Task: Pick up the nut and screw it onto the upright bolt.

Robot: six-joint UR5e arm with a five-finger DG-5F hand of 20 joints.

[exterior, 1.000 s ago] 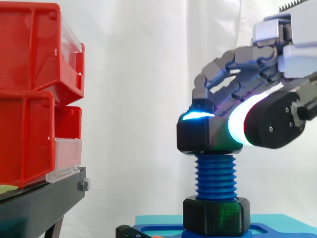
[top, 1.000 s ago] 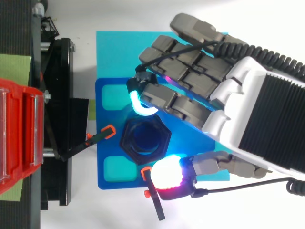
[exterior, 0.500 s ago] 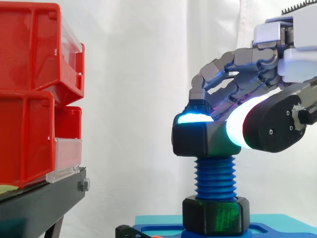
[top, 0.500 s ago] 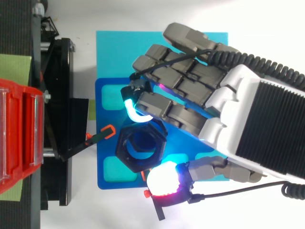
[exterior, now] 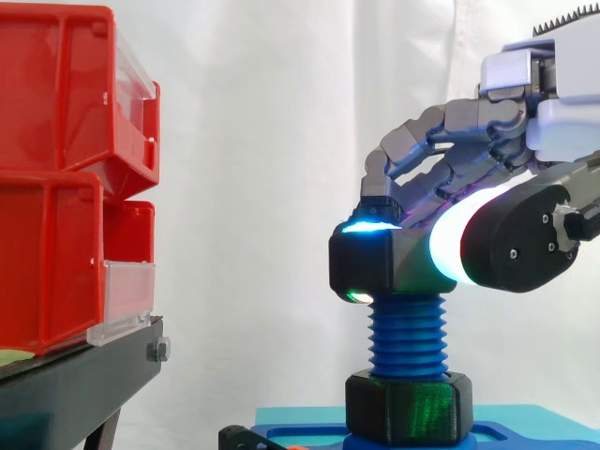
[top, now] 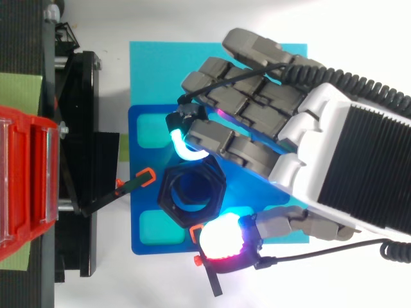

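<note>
Top view shows the nut (top: 166,190) with its corners pointing about the same way as before. A second ago two corners sat at a slight slant, and now they still do. The nut has just shifted a bit.

The robot hand (top: 324,138) is closed on the nut. One glowing fingertip (top: 183,146) presses one side and the big thumb pad (top: 221,240) presses the other side. The hand has also shifted a little with the nut.

From the side, the nut (exterior: 361,264) sits on the very top of the blue bolt (exterior: 408,337). It looks a tiny bit lower than it did a second ago. It also looks flat, not tipped.

I think this means the nut is still being set onto the top of the bolt and the screwing has not begun. The pick-up part is done. Most of the ridges are still bare below the nut, so many turns are needed.

A second nut (exterior: 408,408) sits at the bottom of the bolt, on the blue plate (top: 144,115). The red bins (exterior: 56,187) stand well apart from the bolt.

The robot hand can only twist so far. I think it will soon have to let go, swing back and grab again. If the nut tips then, it could jam on the ridges.
</note>
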